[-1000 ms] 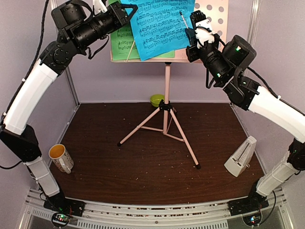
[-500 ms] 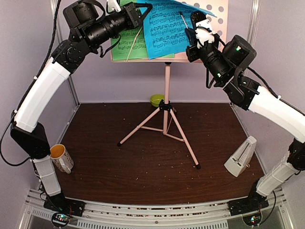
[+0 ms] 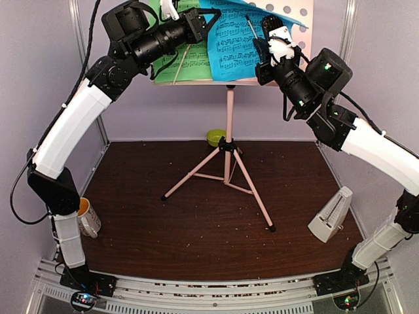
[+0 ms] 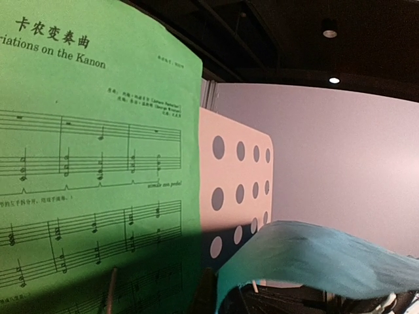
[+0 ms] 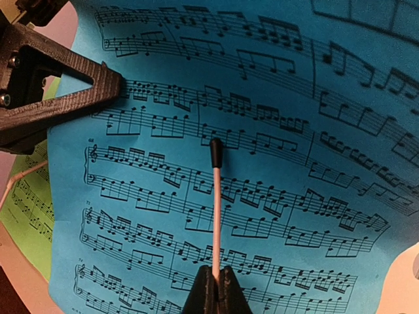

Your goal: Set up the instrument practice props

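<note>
The blue music sheet (image 3: 241,47) has slid to the right across the desk of the pink music stand (image 3: 296,25). A second ago it hung tilted over the middle of the desk and hid the right part of the green music sheet (image 3: 188,63). Now more of the green page shows. The blue page sits further over the perforated right half, though its left edge still overlaps the green one. Its top edge has also flopped forward, and in the left wrist view it curls out in front of the desk's holes.

The left gripper (image 3: 208,17) has travelled right with the sheet, its jaws clenched on the blue page's upper left edge. The right gripper (image 5: 217,278) has not moved. Its jaws are pinched shut on a thin pale rod with a black tip (image 5: 215,216), which lies over the face of the blue page and looks like the stand's page retainer.

I judge the blue sheet to be partway to its place beside the green one. It is not yet square or flat, and the drooping top could pull it off the ledge if it is let go too soon.

The metronome (image 3: 330,216) stands on the worktop (image 3: 196,229) at the near right, well apart from the stand. The white mug (image 3: 88,219) at the near left is now partly hidden behind the left arm. The lime-green bowl (image 3: 215,137) sits behind the tripod.
</note>
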`<state>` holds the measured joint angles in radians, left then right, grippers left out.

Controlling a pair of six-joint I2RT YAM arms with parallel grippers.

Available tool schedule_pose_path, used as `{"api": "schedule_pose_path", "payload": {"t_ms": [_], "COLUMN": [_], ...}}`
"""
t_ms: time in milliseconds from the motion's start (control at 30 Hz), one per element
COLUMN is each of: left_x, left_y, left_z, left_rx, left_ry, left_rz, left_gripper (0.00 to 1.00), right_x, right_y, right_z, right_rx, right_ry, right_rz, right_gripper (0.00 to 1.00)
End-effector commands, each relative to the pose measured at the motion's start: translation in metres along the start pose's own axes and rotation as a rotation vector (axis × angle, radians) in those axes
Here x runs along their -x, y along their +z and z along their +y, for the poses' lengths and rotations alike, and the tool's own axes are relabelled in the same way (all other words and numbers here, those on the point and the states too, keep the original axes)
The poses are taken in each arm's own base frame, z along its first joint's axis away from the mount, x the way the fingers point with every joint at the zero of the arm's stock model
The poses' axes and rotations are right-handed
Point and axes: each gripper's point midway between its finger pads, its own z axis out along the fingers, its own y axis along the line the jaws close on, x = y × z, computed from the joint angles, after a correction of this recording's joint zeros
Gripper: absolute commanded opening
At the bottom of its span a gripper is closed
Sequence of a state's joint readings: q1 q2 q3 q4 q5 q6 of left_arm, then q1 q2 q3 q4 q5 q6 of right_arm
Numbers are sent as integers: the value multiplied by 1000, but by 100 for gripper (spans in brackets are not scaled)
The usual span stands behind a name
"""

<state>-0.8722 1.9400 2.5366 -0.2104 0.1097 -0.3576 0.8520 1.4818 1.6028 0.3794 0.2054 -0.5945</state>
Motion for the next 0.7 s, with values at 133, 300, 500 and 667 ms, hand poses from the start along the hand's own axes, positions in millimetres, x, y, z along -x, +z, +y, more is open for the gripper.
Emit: {"api": "schedule_pose_path", "payload": {"t_ms": [133, 300, 500, 667], "left_x": [18, 10, 5, 2], "left_y": [6, 12, 15, 17], "left_z": [-17, -16, -15, -16], "left_rx": [-91, -100, -105, -111], "left_ry": [-36, -45, -50, -48], "left_rz": [-98, -89, -84, -82], "left_gripper": [0, 0, 0, 0], "right_x": [21, 20, 19, 19], "right_y": [-5, -6, -6, -5], "right_z": [-4, -4, -3, -3], "right_rx": [11, 13, 13, 13], "right_ry": [47, 46, 44, 41], "right_rz": [-77, -77, -78, -77], "right_gripper": [0, 0, 0, 0]}}
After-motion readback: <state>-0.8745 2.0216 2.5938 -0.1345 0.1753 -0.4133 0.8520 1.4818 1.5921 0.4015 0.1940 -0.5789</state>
